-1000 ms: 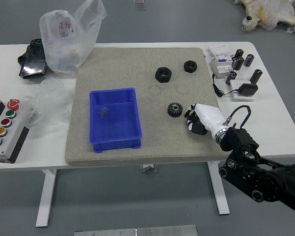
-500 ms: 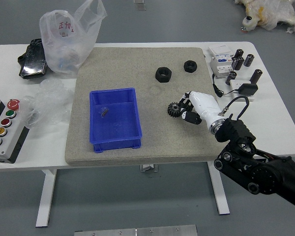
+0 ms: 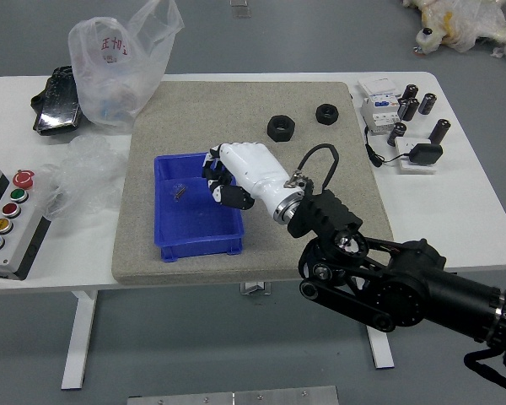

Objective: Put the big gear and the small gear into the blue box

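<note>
Over the right part of the blue box (image 3: 196, 251), my right hand (image 3: 214, 175) reaches in, its black fingers curled. The dark toothed gear is in its grasp, mostly hidden by the fingers, so its size is hard to judge. A small dark metallic piece (image 3: 180, 192) lies on the box floor towards the left; whether it is the small gear I cannot tell. My left hand is out of view.
Two black nut-like rings (image 3: 280, 128) (image 3: 326, 114) lie on the beige mat (image 3: 194, 110) behind. A plastic bag (image 3: 122, 63) and button panel (image 3: 10, 219) stand left; black cylinders (image 3: 439, 131) and white boxes (image 3: 380, 114) are right.
My right hand first closed in on the gear on the mat, then moved left with it to above the blue box. The gear is no longer seen lying on the mat.
</note>
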You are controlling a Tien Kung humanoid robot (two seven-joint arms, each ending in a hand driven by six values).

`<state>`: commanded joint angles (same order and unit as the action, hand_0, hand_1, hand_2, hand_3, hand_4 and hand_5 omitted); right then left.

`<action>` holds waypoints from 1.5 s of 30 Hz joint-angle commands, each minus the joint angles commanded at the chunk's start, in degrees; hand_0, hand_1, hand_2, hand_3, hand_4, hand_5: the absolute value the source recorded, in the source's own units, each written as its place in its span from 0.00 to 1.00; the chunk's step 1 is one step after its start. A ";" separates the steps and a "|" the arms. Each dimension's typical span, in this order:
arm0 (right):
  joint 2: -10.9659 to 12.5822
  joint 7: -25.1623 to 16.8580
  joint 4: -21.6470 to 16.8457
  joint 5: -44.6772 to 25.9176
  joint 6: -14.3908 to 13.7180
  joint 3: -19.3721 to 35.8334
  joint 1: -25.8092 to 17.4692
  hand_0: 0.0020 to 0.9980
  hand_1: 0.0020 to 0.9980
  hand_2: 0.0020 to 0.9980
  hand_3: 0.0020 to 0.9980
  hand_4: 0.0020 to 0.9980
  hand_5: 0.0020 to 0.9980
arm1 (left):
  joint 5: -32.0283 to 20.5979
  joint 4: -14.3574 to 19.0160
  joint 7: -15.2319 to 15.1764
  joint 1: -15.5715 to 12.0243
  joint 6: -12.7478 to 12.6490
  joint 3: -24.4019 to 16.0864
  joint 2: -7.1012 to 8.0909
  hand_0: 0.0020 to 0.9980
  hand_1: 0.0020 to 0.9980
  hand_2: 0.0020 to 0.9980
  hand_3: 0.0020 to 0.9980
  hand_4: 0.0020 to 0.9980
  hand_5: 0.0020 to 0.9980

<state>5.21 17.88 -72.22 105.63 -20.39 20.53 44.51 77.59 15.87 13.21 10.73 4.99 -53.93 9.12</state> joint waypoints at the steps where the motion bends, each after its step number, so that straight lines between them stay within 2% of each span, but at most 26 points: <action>1: -0.76 0.18 0.23 0.17 0.18 -1.01 0.43 0.29 0.46 0.37 0.50 0.28 0.02 | 0.09 0.03 0.07 -0.01 0.06 -0.07 0.01 0.71 0.54 0.54 0.70 0.72 0.59; 2: -1.21 0.29 0.47 0.24 0.37 -1.61 0.66 0.31 0.51 0.50 0.56 0.23 0.07 | 0.14 0.04 0.11 0.00 0.09 -0.10 0.01 0.71 0.54 0.54 0.70 0.72 0.59; 7: -2.14 1.09 2.03 -0.36 2.85 -2.98 0.50 0.31 0.51 0.50 0.56 0.23 0.07 | 0.07 0.14 0.28 0.03 0.19 -0.07 -0.02 0.71 0.54 0.54 0.70 0.72 0.59; 8: -2.06 1.27 2.06 -0.31 3.29 -2.91 0.32 0.35 0.69 0.80 0.76 0.54 0.15 | 0.15 0.15 0.34 -0.02 0.21 -0.16 -0.03 0.71 0.54 0.54 0.70 0.72 0.59; 13: -1.59 1.81 1.70 0.51 4.55 -2.54 -0.35 0.35 0.69 0.80 0.76 0.54 0.15 | 0.23 0.16 0.47 -0.28 0.20 -0.33 0.05 0.71 0.54 0.54 0.70 0.72 0.59; 14: -1.51 1.76 1.53 0.54 4.55 -2.38 -0.51 0.37 0.77 0.89 0.89 0.77 0.24 | 0.19 0.15 0.46 -0.29 0.19 -0.32 0.05 0.71 0.54 0.54 0.70 0.72 0.59; 19: -0.93 1.07 -0.06 0.25 3.95 -0.94 -0.97 0.37 0.77 0.89 0.89 0.77 0.24 | -0.28 0.15 0.29 -0.16 0.17 0.07 0.01 0.71 0.54 0.54 0.70 0.72 0.59; 20: -0.74 0.79 -0.62 0.18 3.65 -0.39 -1.03 0.37 0.76 0.88 0.88 0.85 0.32 | -0.34 0.15 0.27 -0.13 0.17 0.12 -0.01 0.71 0.54 0.54 0.70 0.72 0.59; 25: 0.84 -0.96 -3.33 -0.32 1.07 4.74 -1.56 0.37 0.76 0.88 0.88 0.85 0.32 | -0.31 0.15 0.30 -0.17 0.22 0.08 -0.12 0.71 0.54 0.54 0.70 0.72 0.59; 26: 1.35 -1.05 -3.14 -0.05 0.64 6.14 -1.61 0.35 0.73 0.83 0.85 0.82 0.31 | -0.28 0.15 0.33 -0.19 0.23 0.04 -0.14 0.71 0.54 0.54 0.70 0.72 0.59; 30: 3.70 -0.79 0.74 -0.89 0.84 10.56 -1.17 0.35 0.73 0.83 0.85 0.82 0.31 | -0.86 0.16 0.25 -0.16 0.14 0.44 -0.13 0.71 0.54 0.54 0.70 0.72 0.59; 33: 5.16 -0.51 4.52 -2.47 2.01 10.12 -0.88 0.36 0.74 0.84 0.87 0.82 0.29 | -1.08 0.11 0.19 -0.22 0.00 0.54 0.05 0.71 0.54 0.54 0.70 0.72 0.59; 43: 5.46 0.97 15.95 -2.89 7.19 5.09 -0.91 0.37 0.75 0.85 0.88 0.85 0.30 | -1.25 0.01 -0.09 -0.13 -0.11 0.79 -0.01 0.71 0.54 0.54 0.70 0.72 0.59; 45: 5.52 1.24 17.79 -2.42 8.18 4.50 -0.75 0.37 0.75 0.85 0.88 0.88 0.34 | -1.21 0.01 -0.13 -0.09 -0.09 0.81 -0.04 0.71 0.54 0.54 0.70 0.72 0.59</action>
<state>10.73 19.11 -54.43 103.21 -12.21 25.03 43.76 76.38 15.88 13.07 10.64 4.90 -53.12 9.08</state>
